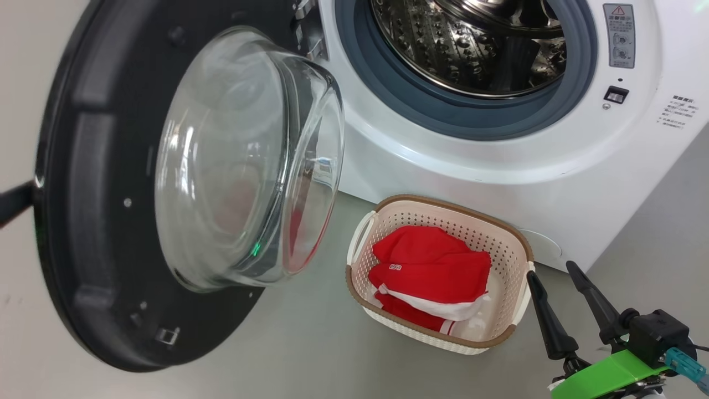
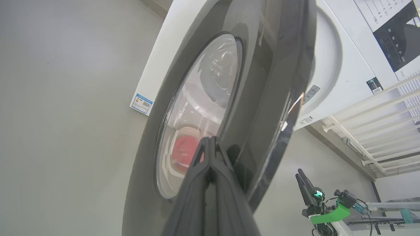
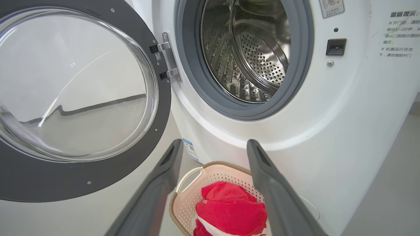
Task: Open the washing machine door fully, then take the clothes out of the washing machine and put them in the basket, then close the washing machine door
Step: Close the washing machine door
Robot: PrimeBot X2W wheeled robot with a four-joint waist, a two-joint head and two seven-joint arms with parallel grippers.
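Clothes [image 1: 432, 266], bright red, lie in your cream perforated basket [image 1: 443, 206]; only closing the black-rimmed glass door [image 1: 88, 166] looks left. Left gripper [image 2: 210, 140] pressed together at its outer face; right gripper [image 1: 551, 270] spread.

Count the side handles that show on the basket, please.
2. One handle is on the side of the basket nearest the door; the other handle is beside the right hand.
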